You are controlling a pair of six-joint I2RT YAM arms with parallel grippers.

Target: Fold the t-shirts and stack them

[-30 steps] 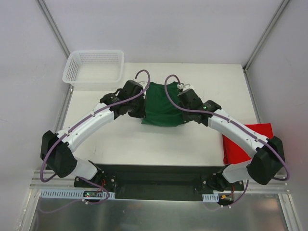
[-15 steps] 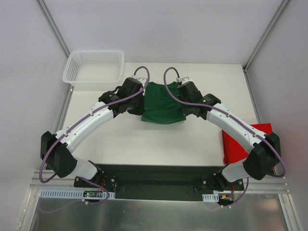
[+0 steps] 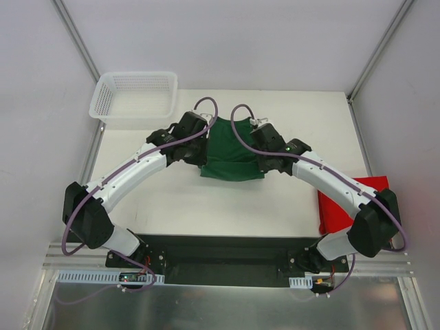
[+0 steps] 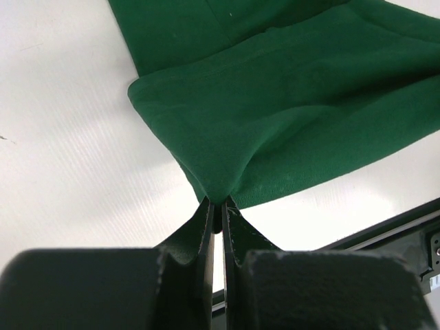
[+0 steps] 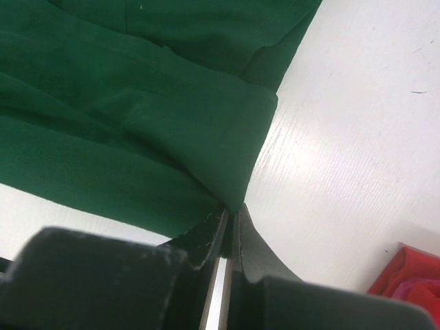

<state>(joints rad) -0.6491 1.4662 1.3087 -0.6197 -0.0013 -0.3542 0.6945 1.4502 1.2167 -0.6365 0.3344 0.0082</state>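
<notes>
The left arm (image 3: 127,175) and right arm (image 3: 333,182) are built alike: glossy white tubular links between bulky matte black joint housings, on a flat black base plate (image 3: 227,261). A thin purple cable (image 3: 206,103) runs along each. The left claw (image 4: 218,206) and right claw (image 5: 230,214) have thin, rough black fingers.
</notes>
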